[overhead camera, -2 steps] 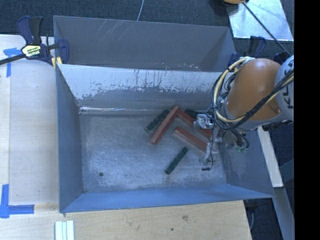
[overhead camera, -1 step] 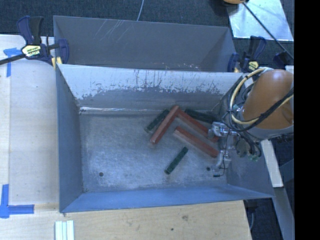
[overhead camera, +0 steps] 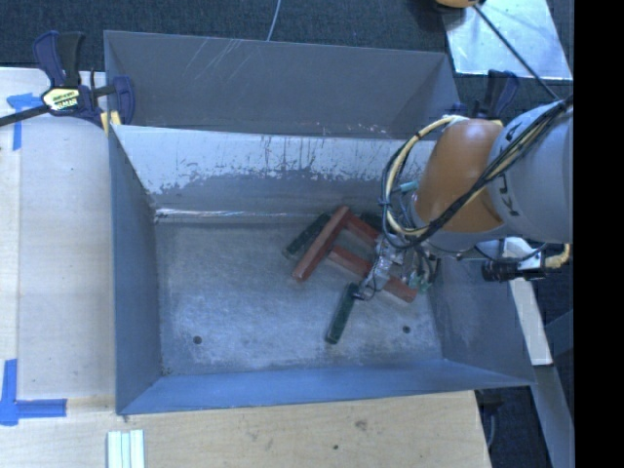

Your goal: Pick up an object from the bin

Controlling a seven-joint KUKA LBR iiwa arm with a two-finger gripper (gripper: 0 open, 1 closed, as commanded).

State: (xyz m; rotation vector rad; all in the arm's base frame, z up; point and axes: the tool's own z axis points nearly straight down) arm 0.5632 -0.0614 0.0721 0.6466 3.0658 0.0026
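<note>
Hanging low in the grey bin (overhead camera: 136,261), the gripper (overhead camera: 374,283) is at the right end of a red-brown frame (overhead camera: 326,247).
This frame of flat bars lies on the bin floor. A dark green stick (overhead camera: 338,322) lies slanted just below the frame, and its upper end reaches the gripper. A second dark green bar (overhead camera: 306,235) lies along the frame's upper left side. Whether the gripper is apart or together, I cannot tell.
</note>
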